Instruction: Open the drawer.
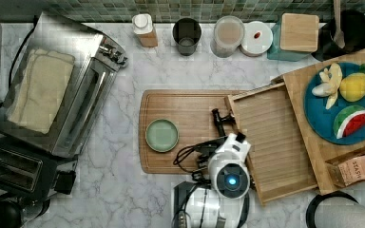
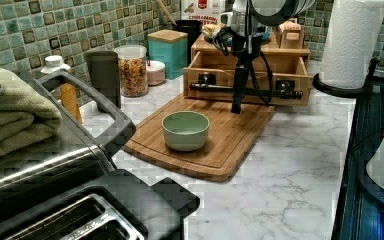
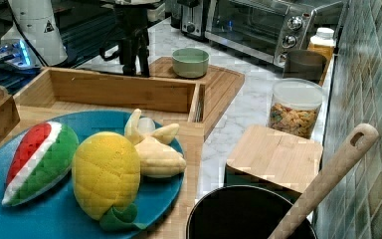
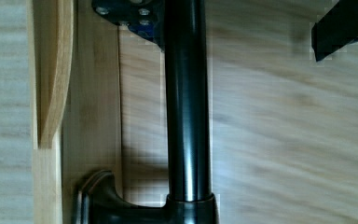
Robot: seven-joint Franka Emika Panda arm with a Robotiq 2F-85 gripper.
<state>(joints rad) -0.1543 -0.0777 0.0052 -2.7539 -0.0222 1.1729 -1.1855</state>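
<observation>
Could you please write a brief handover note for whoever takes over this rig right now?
Gripper: at the drawer's black bar handle, fingers pointing down in front of it; they are open.
Drawer: pulled well out of the wooden stand, its plank bottom exposed and bare, its front over the edge of the cutting board.
Green bowl: on the cutting board, apart from the drawer.
Done: the drawer looks open.
Left: probably just clear the arm from the handle.
</observation>
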